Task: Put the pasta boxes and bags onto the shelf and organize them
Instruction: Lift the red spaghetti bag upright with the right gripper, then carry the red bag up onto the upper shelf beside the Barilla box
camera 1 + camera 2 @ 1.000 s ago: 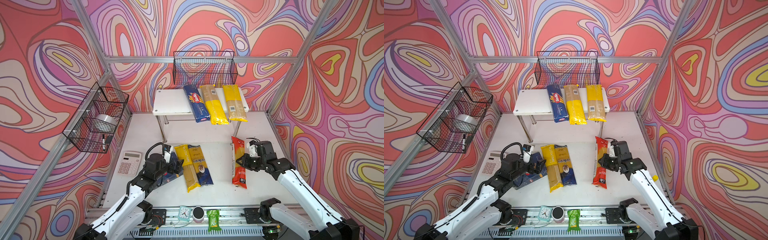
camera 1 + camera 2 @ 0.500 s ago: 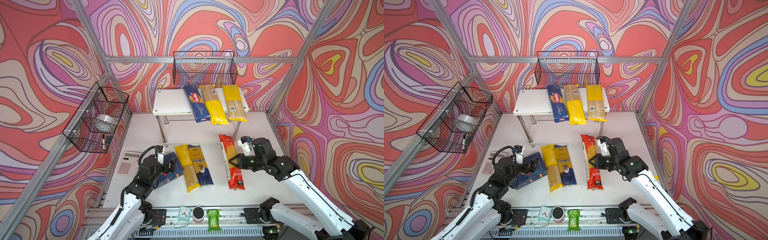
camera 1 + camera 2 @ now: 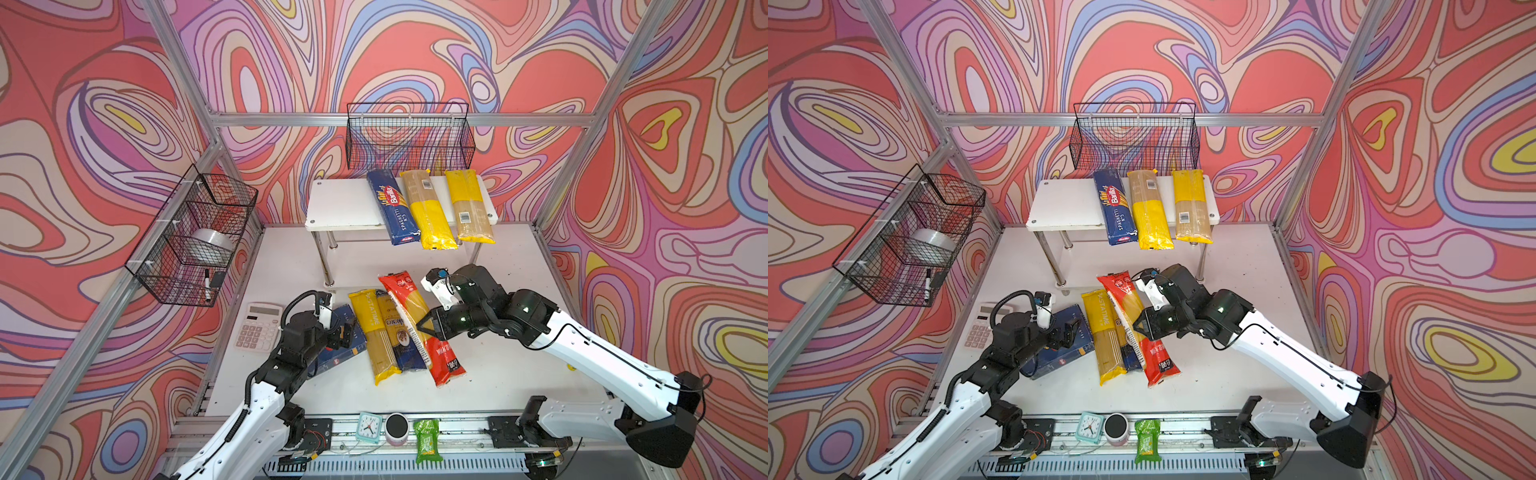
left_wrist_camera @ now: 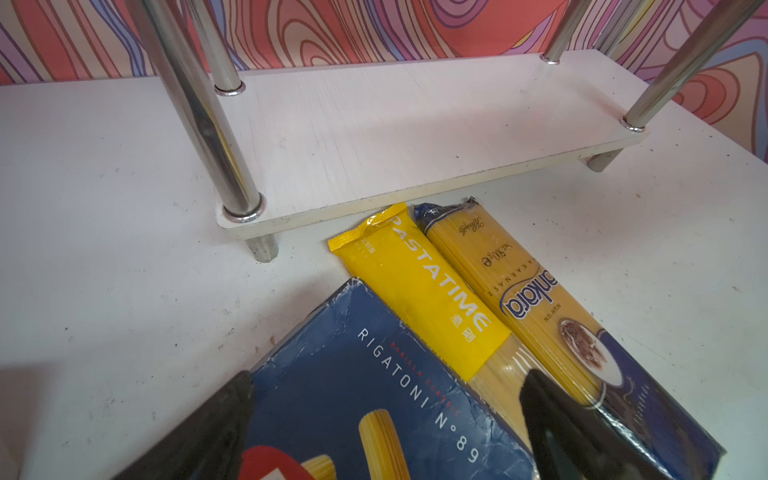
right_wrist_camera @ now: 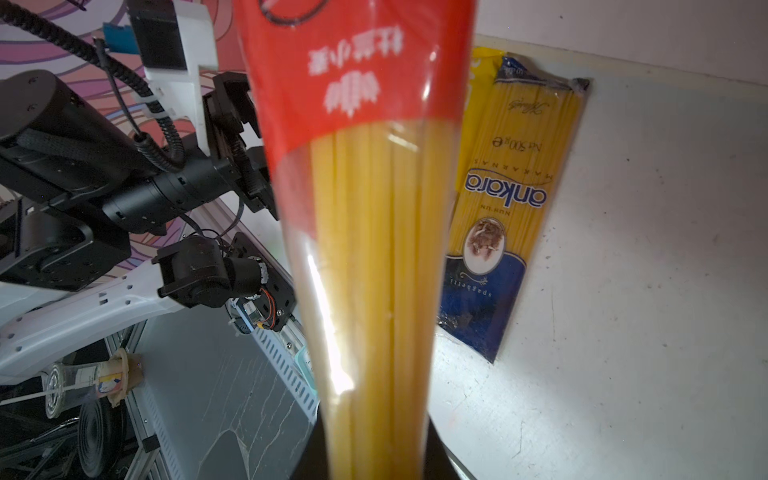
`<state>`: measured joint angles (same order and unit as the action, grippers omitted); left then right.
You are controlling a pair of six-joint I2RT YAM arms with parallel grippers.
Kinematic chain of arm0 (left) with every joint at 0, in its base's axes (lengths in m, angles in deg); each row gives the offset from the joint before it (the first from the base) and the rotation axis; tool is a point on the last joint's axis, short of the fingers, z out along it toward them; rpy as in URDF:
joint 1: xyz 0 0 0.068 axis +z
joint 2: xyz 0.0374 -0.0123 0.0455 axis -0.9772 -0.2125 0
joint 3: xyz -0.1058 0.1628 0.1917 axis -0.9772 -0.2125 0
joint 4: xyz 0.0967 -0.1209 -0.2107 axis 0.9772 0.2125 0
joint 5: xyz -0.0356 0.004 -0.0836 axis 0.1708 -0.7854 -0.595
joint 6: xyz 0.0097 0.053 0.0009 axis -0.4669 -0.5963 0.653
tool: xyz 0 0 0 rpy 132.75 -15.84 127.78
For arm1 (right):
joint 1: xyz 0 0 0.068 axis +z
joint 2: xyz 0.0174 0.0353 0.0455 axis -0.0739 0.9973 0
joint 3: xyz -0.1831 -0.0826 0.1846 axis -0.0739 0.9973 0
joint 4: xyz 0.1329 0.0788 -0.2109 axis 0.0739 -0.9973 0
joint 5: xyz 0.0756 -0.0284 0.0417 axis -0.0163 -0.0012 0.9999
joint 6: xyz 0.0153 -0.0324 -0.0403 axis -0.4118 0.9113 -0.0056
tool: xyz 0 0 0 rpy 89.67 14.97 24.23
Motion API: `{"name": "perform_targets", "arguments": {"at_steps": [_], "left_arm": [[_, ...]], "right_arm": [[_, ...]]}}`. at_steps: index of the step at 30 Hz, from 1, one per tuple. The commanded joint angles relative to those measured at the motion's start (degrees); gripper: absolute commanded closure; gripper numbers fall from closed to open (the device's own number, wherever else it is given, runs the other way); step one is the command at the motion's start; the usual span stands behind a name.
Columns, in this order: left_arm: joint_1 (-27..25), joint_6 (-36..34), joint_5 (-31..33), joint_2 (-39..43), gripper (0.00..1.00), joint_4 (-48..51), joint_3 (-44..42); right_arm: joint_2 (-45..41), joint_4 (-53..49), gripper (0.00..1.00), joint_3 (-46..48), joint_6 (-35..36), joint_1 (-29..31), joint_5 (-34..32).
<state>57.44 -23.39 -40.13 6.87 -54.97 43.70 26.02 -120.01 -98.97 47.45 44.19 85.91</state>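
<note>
We judge the main risk to be the grip: the right pincer pinches the red bag at mid-length, tilted above the Ankara bag and well short of the shelf. The slick film could slide or swing, and a long end could catch a chrome leg. It could also knock the Spaghetti box and two yellow bags, which overhang the top board. The left pincer stands spread over the Rigatoni box on the bench. One finger sits over the Pastatime bag, so closing may snag it. We read "Barilla" and "Spaghetti n.5" on the shelf, then "RIGATONI N°89", "PASTATIME", "ankara", "spaghetti", barcodes, and Chinese characters on the red bag.
</note>
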Motion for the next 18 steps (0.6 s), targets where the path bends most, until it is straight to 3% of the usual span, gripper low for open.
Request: {"name": "perform_targets", "arguments": {"at_steps": [1,8,18], "left_arm": [[0.2,-0.3,0.7,3.0,0.00,1.3,-0.6],[0.3,0.1,1.7,6.8,0.00,1.8,-2.0],[0.3,-0.1,1.0,4.6,0.00,1.5,-1.2]], "right_arm": [[0.4,5.1,0.99,-6.0,1.2,1.3,-2.3],[7.6,4.1,0.99,-14.3,2.7,5.4,-4.3],[15.6,0.4,0.98,-27.1,1.6,7.0,-10.2]]}}
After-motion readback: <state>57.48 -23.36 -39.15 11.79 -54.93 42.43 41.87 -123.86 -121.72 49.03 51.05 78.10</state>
